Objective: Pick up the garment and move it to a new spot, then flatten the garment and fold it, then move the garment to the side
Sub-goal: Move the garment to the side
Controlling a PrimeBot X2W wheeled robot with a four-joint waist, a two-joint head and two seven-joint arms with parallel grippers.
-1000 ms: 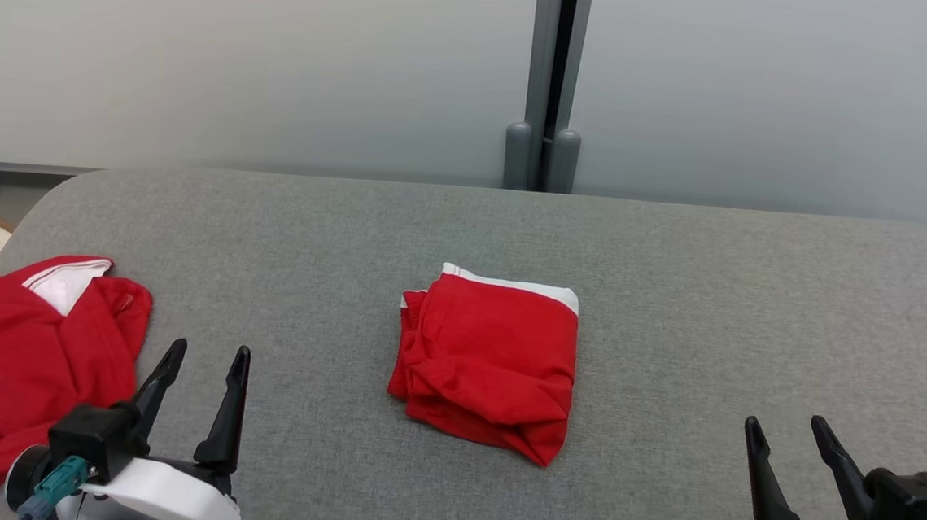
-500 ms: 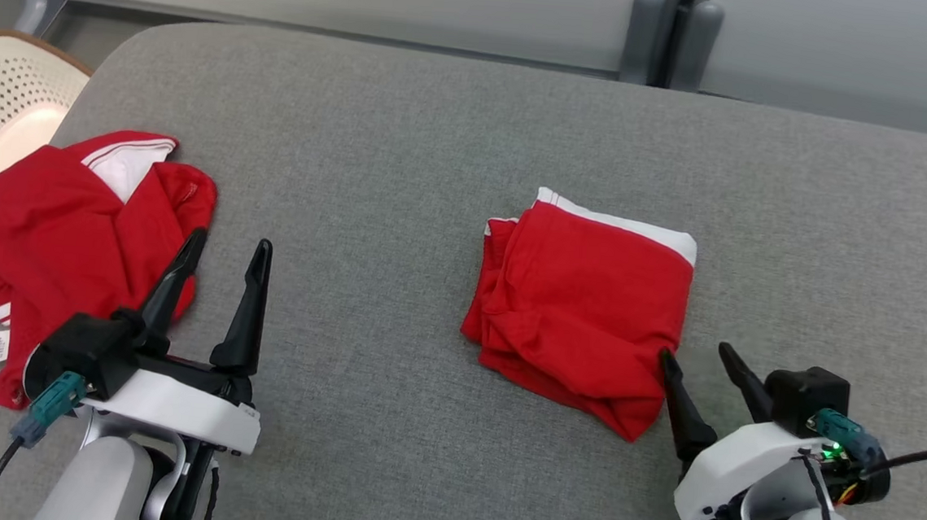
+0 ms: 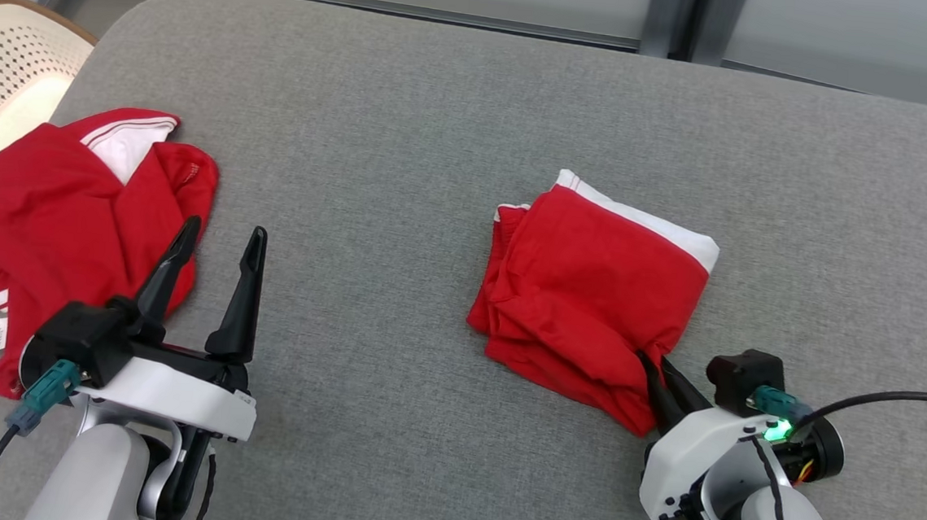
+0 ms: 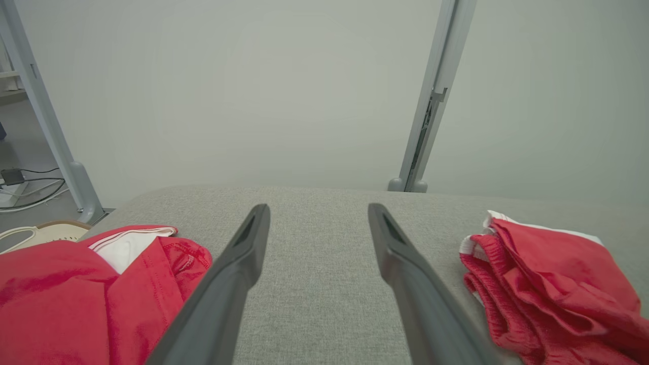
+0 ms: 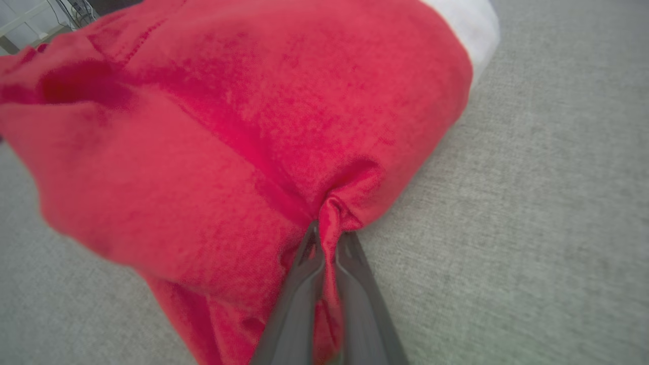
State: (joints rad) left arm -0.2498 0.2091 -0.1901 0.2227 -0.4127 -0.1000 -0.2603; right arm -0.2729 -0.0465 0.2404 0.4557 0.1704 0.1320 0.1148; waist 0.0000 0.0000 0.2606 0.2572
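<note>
The right claw (image 3: 656, 370) is clenched on the near right corner of the folded red cloth garment with a white band (image 3: 592, 293). The right wrist view shows a pinch of red fabric squeezed up between the two dark fingers of that claw (image 5: 329, 237). The bundle itself lies ahead of the right claw and to its left on the grey fabric-covered table (image 3: 408, 126). Its long axis runs away from the claw, slightly slanted, and the white band is at the far end.

The hold is on one corner only, so any pull will probably drag the rest behind. The loose layered edges on the side away from the claw look likely to slide open.

The right arm is the nearer one by far. The left claw (image 3: 222, 231) hangs released, its fingers spread with nothing between them, well apart to the left of the folded garment (image 4: 552, 284).

Touching or just beside the left claw's outer finger lies a crumpled red garment with a white collar (image 3: 50, 223). Beyond it, off the table's corner, is a white perforated plastic basket (image 3: 2, 89).

To the right of the right claw the table carries no other object in the head view, so I judge a sideways move that way to be unobstructed. A move leftward would head towards the left claw and the crumpled garment.
</note>
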